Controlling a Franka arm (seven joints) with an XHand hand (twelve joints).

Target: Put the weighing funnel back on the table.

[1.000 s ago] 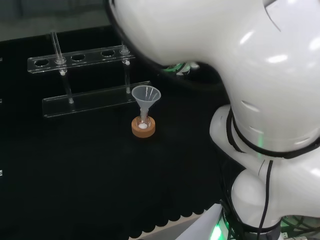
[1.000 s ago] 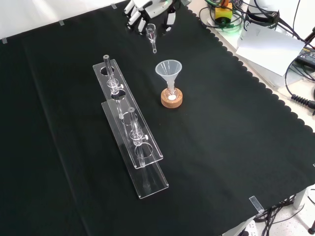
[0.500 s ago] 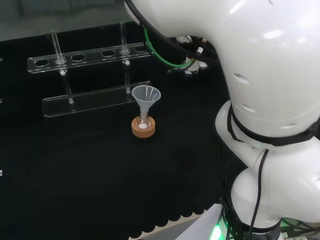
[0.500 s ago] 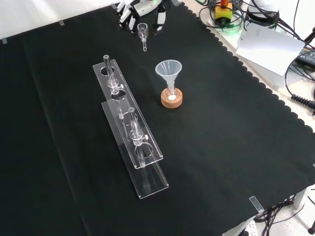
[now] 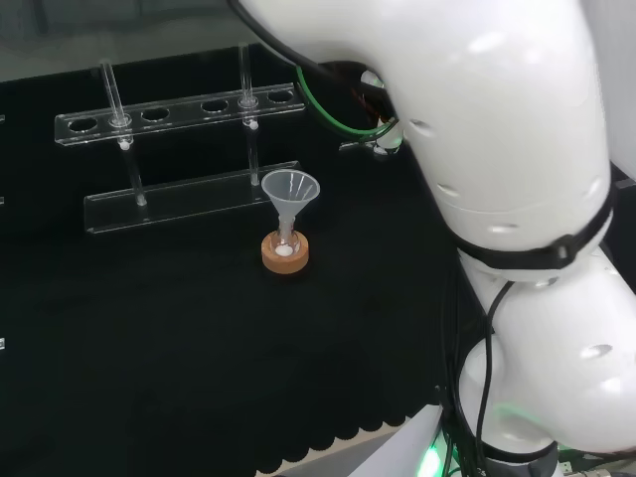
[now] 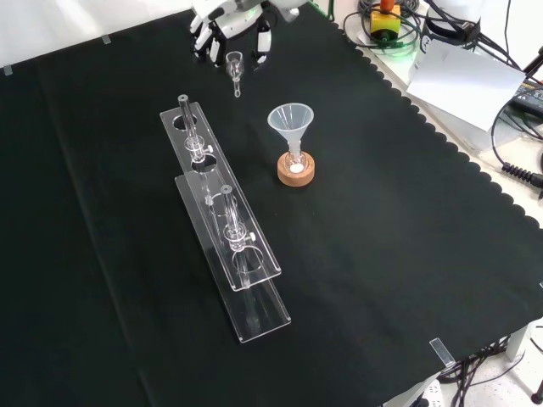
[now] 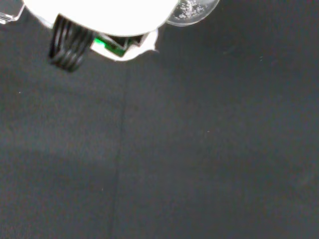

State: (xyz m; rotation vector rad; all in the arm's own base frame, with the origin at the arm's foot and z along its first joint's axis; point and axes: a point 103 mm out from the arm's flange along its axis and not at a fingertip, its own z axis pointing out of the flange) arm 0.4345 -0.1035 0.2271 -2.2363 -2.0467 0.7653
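In the front view my hand [image 6: 227,19] hangs at the top edge, over the far part of the black cloth. Its fingers are curled round the weighing funnel [image 6: 235,69], a small clear piece held mouth up with its short stem pointing down. It is just beyond the far end of the clear rack [image 6: 222,222]. The stem hangs well clear of the cloth. The wrist view shows a round clear rim of the weighing funnel [image 7: 192,13] beside a blurred white part of the hand [image 7: 99,15], with bare cloth beyond.
The big funnel [image 6: 291,124] stands in a small flask on a cork ring [image 6: 296,174] right of the rack. In the head view the funnel [image 5: 289,191] is in front of the rack [image 5: 179,149], and white arm links [image 5: 497,169] cover the right side.
In the front view the hand has carried the weighing funnel leftward along the cloth's far edge, toward the rack's far end. The arm's links have swung in the head view.
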